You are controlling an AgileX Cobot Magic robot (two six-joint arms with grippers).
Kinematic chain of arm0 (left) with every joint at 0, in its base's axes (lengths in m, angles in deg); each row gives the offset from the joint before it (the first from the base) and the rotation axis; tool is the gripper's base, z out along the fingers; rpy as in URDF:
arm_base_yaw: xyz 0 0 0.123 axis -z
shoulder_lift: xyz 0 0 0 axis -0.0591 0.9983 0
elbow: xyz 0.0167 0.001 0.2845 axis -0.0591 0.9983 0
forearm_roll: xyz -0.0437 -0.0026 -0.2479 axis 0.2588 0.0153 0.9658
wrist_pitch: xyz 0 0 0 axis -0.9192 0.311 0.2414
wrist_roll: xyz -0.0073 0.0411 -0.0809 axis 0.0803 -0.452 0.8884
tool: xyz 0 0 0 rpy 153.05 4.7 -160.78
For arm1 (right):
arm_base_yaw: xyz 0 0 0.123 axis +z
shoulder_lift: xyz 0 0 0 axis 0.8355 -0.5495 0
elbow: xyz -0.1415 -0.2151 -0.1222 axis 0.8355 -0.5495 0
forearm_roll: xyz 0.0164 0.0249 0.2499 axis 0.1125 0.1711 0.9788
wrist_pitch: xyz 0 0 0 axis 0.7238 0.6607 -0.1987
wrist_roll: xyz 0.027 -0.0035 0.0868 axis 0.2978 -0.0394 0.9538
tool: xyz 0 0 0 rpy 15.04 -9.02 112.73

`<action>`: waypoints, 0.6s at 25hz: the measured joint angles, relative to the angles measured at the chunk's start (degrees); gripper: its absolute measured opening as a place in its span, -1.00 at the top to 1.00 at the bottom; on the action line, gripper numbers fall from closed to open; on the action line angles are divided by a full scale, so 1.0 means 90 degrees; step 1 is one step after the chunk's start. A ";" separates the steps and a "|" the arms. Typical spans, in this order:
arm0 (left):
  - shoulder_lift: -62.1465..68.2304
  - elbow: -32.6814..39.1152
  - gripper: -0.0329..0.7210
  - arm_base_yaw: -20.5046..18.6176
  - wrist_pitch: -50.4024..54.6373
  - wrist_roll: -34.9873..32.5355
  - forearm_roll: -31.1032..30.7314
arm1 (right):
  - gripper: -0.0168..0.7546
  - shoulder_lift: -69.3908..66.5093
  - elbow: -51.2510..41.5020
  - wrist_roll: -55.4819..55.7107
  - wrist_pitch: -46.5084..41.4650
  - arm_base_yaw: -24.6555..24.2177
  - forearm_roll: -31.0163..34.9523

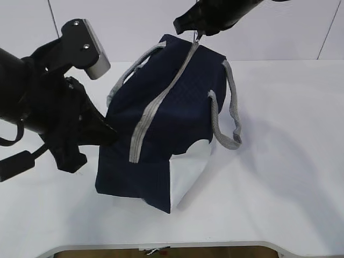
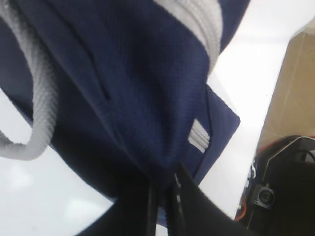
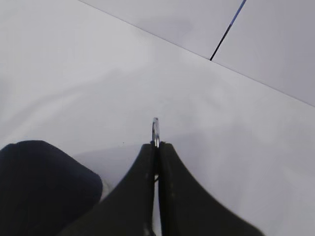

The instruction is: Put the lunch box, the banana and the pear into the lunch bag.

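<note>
Nearest the exterior camera, the lunch bag (image 1: 161, 140) sits on the white tabletop (image 1: 285, 161), its white lower side panel (image 1: 188, 172) turned toward the lens and its grey zipper (image 1: 161, 102) running closed along the top from the near end to the far end. No brand, label or writing can be read on the bag or on either arm.

At left, the left claw (image 1: 105, 134) is clenched on the navy fabric at the bag's near-left end; the left wrist view shows its fingers (image 2: 184, 201) pinched together on a fold of cloth just below the zipper's end tab, with one grey webbing handle (image 2: 42, 103) looping beside it.

At centre, the bag stands slightly slumped, a second grey handle (image 1: 231, 113) hanging down its right side.

At upper right, the right claw (image 1: 198, 33) is clenched on the metal ring pull (image 3: 155, 130) at the zipper's far end, the thin ring poking out between the closed fingertips in the right wrist view.

Lunch box, banana and pear cannot be seen in any view.
</note>
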 joint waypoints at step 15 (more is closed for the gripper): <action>-0.0011 0.0000 0.79 -0.0686 0.0505 0.0181 0.0669 | 0.92 -0.0295 0.0265 0.0000 -0.0074 -0.0024 0.0950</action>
